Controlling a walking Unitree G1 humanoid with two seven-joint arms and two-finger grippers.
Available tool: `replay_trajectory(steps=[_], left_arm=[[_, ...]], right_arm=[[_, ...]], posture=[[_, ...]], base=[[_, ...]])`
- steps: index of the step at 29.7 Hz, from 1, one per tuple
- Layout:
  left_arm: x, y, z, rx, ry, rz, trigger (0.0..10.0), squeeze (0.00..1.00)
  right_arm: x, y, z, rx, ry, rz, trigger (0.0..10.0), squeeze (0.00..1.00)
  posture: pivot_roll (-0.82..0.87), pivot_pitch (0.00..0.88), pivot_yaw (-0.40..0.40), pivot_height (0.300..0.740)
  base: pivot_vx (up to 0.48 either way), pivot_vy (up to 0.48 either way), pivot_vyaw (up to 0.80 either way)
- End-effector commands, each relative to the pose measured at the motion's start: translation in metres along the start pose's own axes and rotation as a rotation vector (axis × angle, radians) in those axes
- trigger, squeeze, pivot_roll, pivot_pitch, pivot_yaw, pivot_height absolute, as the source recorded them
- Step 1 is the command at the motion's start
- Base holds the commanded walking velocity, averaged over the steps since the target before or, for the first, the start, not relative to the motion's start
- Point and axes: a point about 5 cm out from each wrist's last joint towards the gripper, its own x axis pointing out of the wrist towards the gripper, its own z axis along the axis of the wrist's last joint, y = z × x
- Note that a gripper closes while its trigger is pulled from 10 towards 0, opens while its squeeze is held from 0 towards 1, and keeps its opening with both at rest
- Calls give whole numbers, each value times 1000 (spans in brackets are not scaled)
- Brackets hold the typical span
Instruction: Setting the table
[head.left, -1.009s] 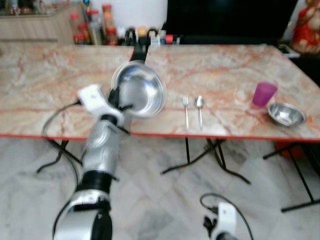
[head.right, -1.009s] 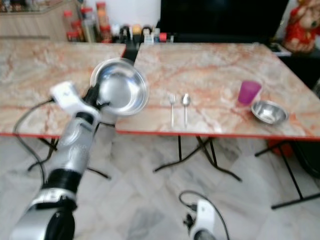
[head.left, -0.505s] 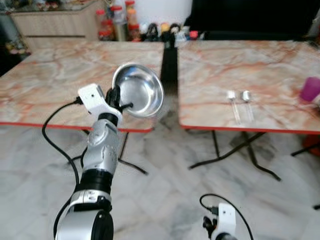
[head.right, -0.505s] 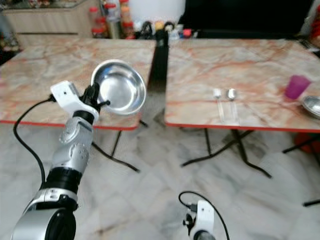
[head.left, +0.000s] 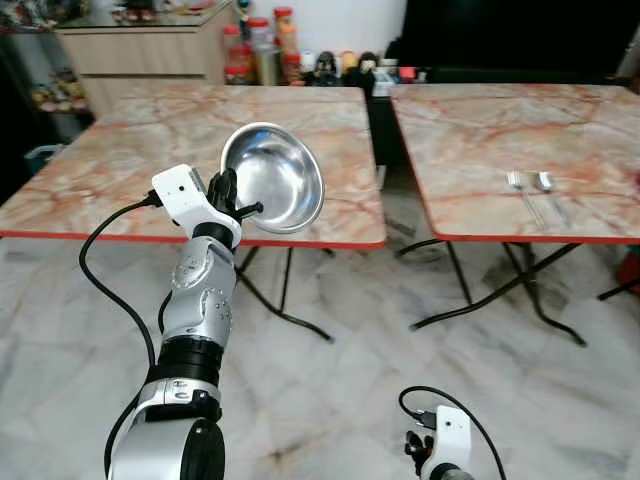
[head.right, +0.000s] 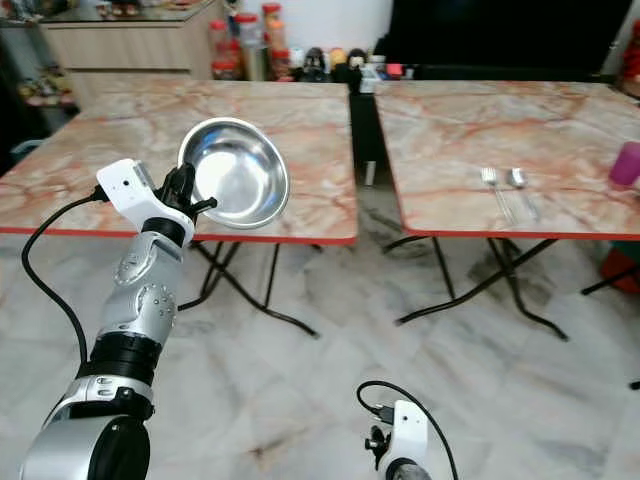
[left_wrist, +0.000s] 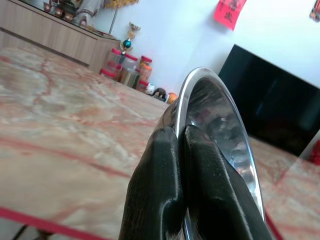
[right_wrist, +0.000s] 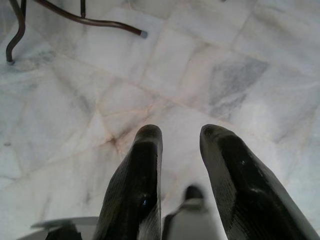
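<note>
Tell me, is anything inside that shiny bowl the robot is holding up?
Nothing: the steel bowl, tilted toward the camera in the left gripper, shows a bare inside. Its back cannot be seen.

Even, bright daylight fills the room. The steel bowl carries soft glare. The head views are sharp; the left wrist view blurs its near fingers. Faint shadows lie under the worktop.

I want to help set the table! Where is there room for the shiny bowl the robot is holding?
The left gripper holds the bowl above the left table, whose marble top looks bare up to the jars behind it. The right table has a fork and spoon near its front edge.
</note>
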Motion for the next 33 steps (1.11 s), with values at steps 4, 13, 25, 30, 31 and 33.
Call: replay_trajectory(steps=[4, 13, 25, 30, 31, 33], left_arm=[[3, -12, 2, -3, -7, -32, 10000, 0], [3, -11, 3, -2, -11, -23, 10000, 0], [3, -10, 4, 20, -11, -31, 10000, 0], [3, -11, 4, 23, -14, -33, 10000, 0], [3, -11, 4, 23, -14, -33, 10000, 0], [3, -11, 4, 23, -15, -33, 10000, 0]], right_arm=[[-1, -5, -1, 15, -3, -20, 10000, 0], [-1, -7, -2, 15, -2, -24, 10000, 0], [-1, -4, -1, 10, -2, -14, 10000, 0], [-1, -3, -1, 11, -4, -12, 10000, 0], [-1, -3, -1, 11, -4, -12, 10000, 0], [-1, -3, -1, 11, -4, -12, 10000, 0]], posture=[[-33, 0, 3, 736], [-31, 0, 1, 736], [-22, 0, 1, 736], [-23, 0, 5, 736], [-23, 0, 5, 736], [-21, 0, 4, 736]], base=[[0, 480, 0], [0, 477, 0], [0, 25, 0], [0, 0, 0], [255, 0, 0], [268, 0, 0]])
